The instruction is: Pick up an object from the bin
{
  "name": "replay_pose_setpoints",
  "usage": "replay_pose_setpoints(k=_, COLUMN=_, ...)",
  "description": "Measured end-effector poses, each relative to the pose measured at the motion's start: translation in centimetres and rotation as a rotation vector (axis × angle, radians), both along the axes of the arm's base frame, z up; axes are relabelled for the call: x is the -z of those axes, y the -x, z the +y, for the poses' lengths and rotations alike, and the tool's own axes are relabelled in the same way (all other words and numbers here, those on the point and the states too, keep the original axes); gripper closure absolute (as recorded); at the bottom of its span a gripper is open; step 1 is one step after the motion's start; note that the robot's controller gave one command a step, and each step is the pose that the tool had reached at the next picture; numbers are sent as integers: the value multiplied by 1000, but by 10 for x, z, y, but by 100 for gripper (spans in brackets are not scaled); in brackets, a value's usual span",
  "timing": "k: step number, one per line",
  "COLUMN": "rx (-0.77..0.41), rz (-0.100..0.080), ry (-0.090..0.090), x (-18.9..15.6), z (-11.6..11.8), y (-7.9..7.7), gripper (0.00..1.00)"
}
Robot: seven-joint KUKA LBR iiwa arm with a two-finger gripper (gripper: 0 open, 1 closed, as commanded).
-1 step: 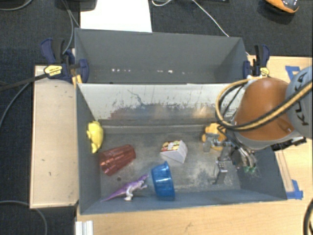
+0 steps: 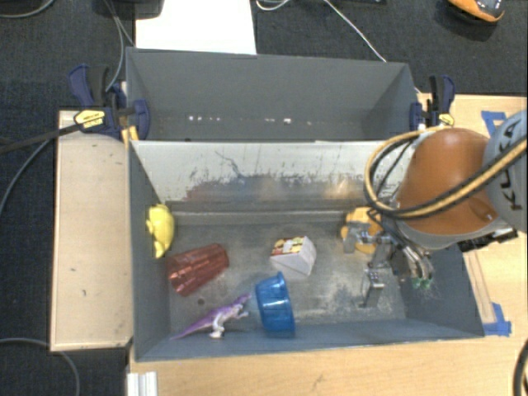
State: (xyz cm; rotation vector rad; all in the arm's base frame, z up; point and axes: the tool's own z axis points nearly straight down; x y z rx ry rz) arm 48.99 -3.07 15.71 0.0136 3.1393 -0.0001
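Overhead view of a grey metal bin (image 2: 264, 167) with a robot arm reaching in from the side, its wrist under a rounded orange cover (image 2: 441, 180) wrapped with cables. The pincer (image 2: 370, 294) hangs low over a bare patch of the bin floor, close to the near wall. Whether it is spread or closed cannot be told, and nothing can be seen in its grip. The closest thing is a small yellow-and-grey thing (image 2: 360, 229), lying just beyond the pincer toward the back wall, near it but apart. Farther across the floor from the pincer is a white block (image 2: 294, 255) with coloured print. Beyond that a blue cup (image 2: 275, 304) lies on its side. Well away from the pincer, at the opposite end of the bin, are a purple dinosaur (image 2: 216, 319), a red cup (image 2: 198, 269) on its side and a yellow toy (image 2: 161, 228). The step appears to be the approach, with no grasp made yet. The next move likely calls for settling on one thing, probably the yellow-and-grey one as the nearest, then centring the pincer over it, lowering around it, closing and lifting.
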Motion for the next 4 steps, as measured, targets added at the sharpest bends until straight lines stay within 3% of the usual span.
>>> replay_pose_setpoints(k=1, rx=-34, rz=-5, ry=-1, x=56, z=72, y=-40, gripper=0)
replay_pose_setpoints(k=2, rx=-71, rz=-2, ry=-1, x=55, z=92, y=-49, gripper=0)
replay_pose_setpoints(k=3, rx=-25, rz=-7, ry=-2, x=54, z=122, y=-43, gripper=0)
replay_pose_setpoints(k=4, rx=-102, rz=-9, ry=0, x=65, z=135, y=-44, gripper=0)
